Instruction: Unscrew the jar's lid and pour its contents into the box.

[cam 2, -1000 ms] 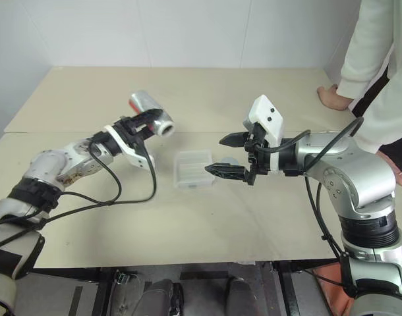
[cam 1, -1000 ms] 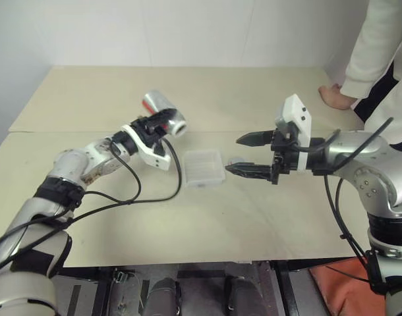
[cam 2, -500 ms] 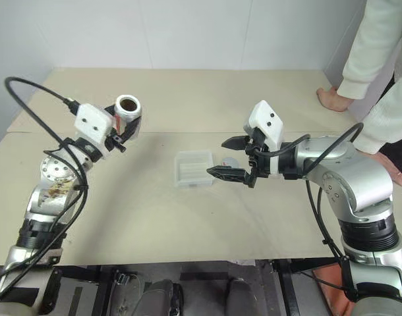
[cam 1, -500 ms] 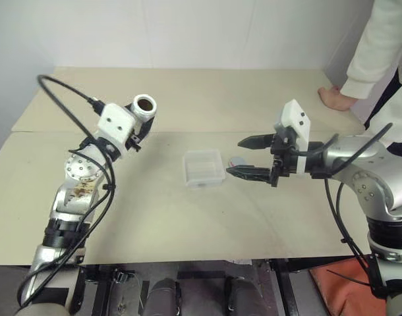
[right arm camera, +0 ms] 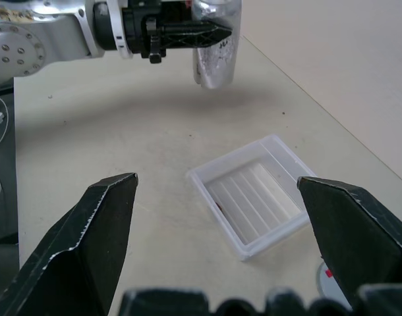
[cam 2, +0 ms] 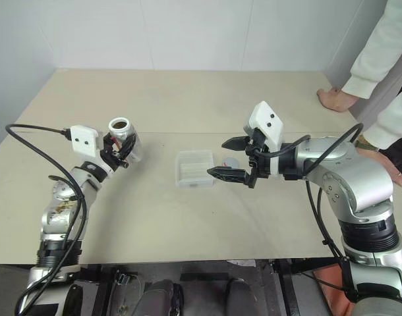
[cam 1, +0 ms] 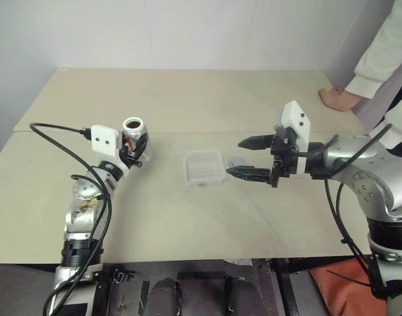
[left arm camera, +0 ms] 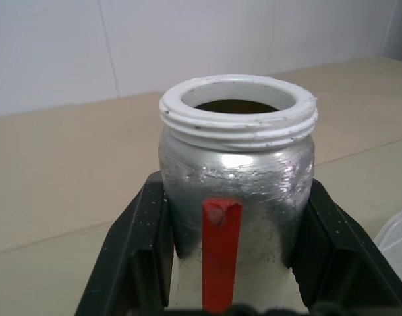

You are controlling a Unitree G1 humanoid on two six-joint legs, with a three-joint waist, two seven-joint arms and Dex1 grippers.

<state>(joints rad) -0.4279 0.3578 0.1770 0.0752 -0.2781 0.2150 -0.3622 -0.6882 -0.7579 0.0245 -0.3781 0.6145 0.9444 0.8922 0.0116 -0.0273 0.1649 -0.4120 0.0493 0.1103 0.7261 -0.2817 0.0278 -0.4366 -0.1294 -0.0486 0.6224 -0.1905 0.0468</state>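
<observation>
My left gripper (cam 1: 136,146) is shut on the jar (cam 1: 134,133), which it holds upright above the table, well to the left of the box. The jar (left arm camera: 237,178) is silvery with a red stripe, and its white threaded mouth is open and faces up. The clear box (cam 1: 203,167) lies flat on the table's middle. Just right of it lies the lid (cam 1: 238,160), a small grey disc. My right gripper (cam 1: 234,156) hovers over the lid, open, with nothing between its fingers, pointing at the box (right arm camera: 254,197).
A person stands at the table's far right corner with a hand (cam 1: 337,99) resting on the tabletop. A seam (cam 1: 207,132) crosses the table behind the box. A black cable (cam 1: 59,128) loops off my left wrist.
My left arm has rolled the jar from lying tipped towards the box to standing upright, and has carried it left and down, away from the box. The right gripper has kept still.
</observation>
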